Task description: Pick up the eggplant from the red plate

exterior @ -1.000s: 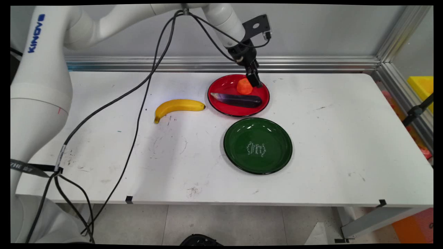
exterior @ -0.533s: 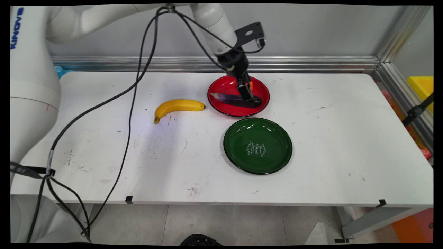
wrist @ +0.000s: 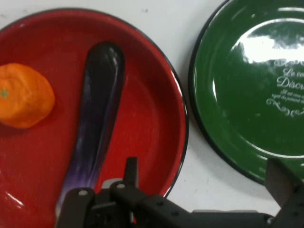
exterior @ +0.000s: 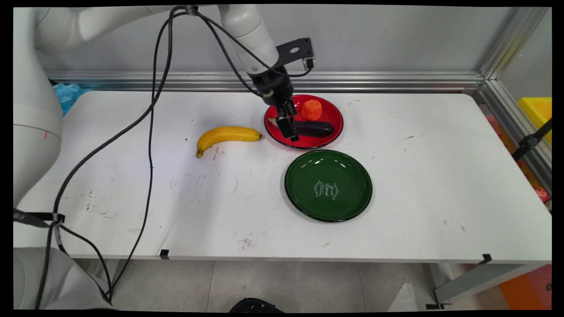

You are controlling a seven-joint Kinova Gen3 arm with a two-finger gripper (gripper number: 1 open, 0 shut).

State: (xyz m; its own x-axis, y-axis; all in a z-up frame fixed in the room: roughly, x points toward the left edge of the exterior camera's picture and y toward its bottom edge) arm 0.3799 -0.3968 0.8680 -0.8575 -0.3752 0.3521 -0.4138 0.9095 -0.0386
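Main view: claw [exterior: 288, 128] hangs over red plate [exterior: 335, 115].

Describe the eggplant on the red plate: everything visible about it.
The eggplant is long, slim and glossy, nearly black at its rounded end and fading to purple with pale streaks toward its narrower end. It looks like smooth plastic. It lies flat inside the red plate, across the plate's middle. The orange fruit sits on the same plate beside it; they do not touch. The gripper hangs over its narrower end, hiding part of it in the main view; contact cannot be told.
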